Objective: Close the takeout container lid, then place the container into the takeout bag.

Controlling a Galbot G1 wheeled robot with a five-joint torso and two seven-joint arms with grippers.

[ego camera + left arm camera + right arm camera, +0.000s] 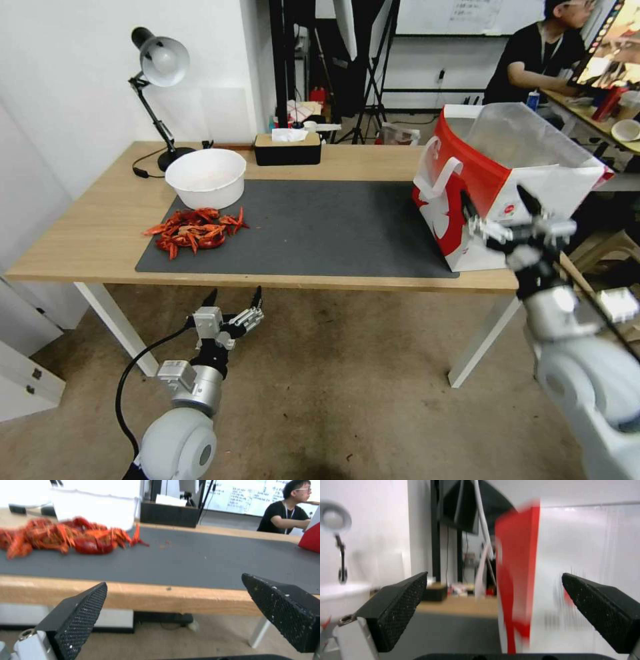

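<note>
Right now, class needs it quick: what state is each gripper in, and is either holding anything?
Left gripper: open, holding nothing, in front of the table edge.
Right gripper: open, holding nothing, beside the takeout bag.

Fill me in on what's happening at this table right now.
Neither gripper holds anything. The right gripper is open in front of the near side of the takeout bag, which stands at the right end of the dark mat. The left gripper is open too, held in front of the table's front edge. On the mat's left end lie red crayfish beside a white bowl. No clamshell container is in view on the table.
</note>
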